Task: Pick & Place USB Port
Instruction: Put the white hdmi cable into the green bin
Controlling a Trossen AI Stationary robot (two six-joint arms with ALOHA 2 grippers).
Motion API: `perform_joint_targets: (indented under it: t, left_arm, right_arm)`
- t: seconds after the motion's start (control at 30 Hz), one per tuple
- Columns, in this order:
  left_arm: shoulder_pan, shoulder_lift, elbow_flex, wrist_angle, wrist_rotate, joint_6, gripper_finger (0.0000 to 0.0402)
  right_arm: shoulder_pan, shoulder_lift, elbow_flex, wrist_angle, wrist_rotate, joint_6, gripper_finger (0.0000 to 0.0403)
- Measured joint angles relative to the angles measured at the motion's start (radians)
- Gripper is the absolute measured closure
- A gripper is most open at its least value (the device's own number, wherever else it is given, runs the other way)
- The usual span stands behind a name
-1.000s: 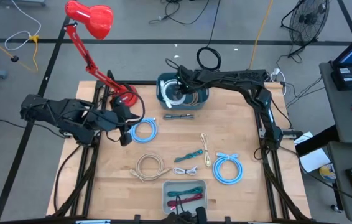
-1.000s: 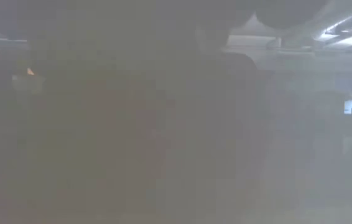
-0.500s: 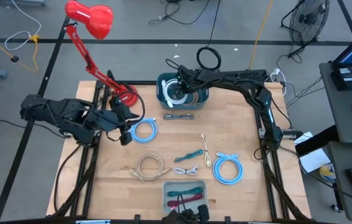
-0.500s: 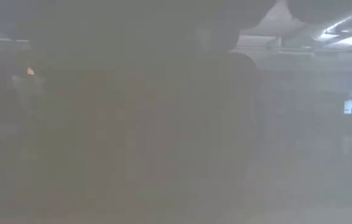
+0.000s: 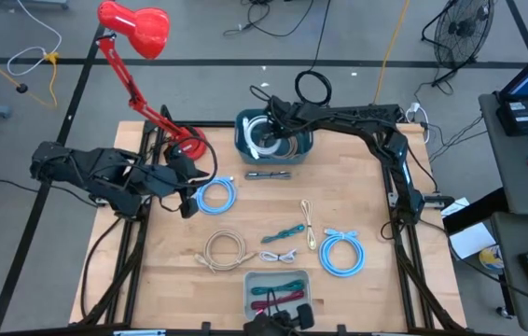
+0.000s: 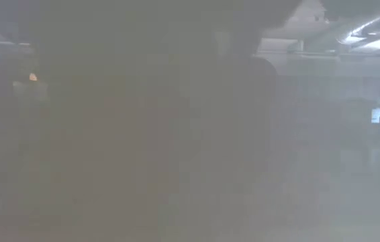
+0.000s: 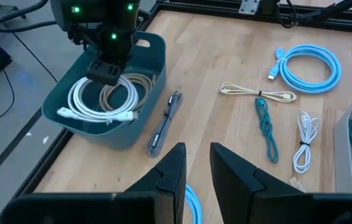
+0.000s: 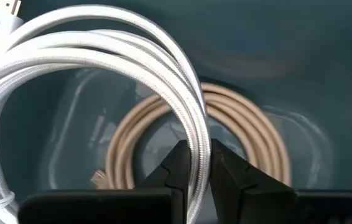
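Grey tray (image 5: 249, 285): counter's near edge, approx 6 o'clock; teal + red cables inside.
Beige cable coil (image 5: 225, 250): just past tray, twd 7 o'clock.
Light-blue coil (image 5: 341, 254): near-right, approx 5 o'clock.
Small cables, mid-counter: white (image 5: 281, 256), teal (image 5: 289, 232), cream (image 5: 308, 222), lying loose, close together.
Left end effector (image 5: 187, 206): 9 o'clock side, over counter beside 2nd blue coil (image 5: 216, 195); fingers a little apart, nothing between them.
Grey braided cable (image 5: 269, 174): flat on counter, just in front of bin.
Blue bin (image 5: 244, 124): far edge, 12 o'clock; beige coil (image 8: 250, 140) lies on its floor.
Right end effector (image 8: 196, 163): inside bin, clenched on white HDMI cable (image 8: 89, 37); coil tilted above beige one.
Red lamp (image 5: 136, 25): far-left, 11 o'clock.
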Motion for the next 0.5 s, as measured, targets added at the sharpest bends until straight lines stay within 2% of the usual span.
perform_joint_targets:
  t: [0.5]
  left_arm:
    - [0.000, 0.000, 0.000, 0.000, 0.000, -0.004, 0.0326]
  right_arm:
    - [-0.032, 0.000, -0.001, -0.001, 0.026, -0.152, 0.0374]
